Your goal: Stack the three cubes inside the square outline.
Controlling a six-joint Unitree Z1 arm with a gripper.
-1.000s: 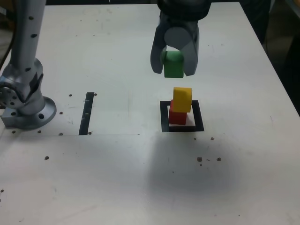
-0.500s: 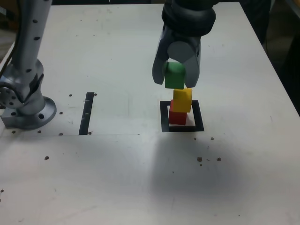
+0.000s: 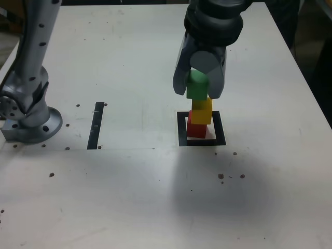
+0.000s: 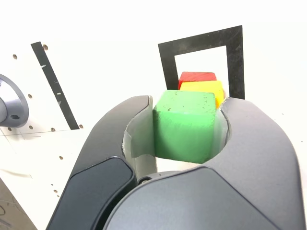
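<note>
"Now, where is the arm's dark grey two-jawed gripper (image 3: 198,93)?"

"Above the white tabletop (image 3: 129,207), its jaws clamped on a solid green cube (image 3: 197,85), beyond the middle of the near edge in the exterior view."

"What differs from a second earlier?"

"The green cube has come down and toward the exterior view's right; it now overlaps the top of the solid yellow cube (image 3: 202,111) in that view. Whether they touch cannot be told."

"And the others?"

"Unmoved: the yellow cube sits atop the solid red cube (image 3: 196,127), which stands inside the thick black square outline (image 3: 220,127), well in from the tabletop's right edge, exterior view."

"Any labels?"

"No readable writing."
</note>
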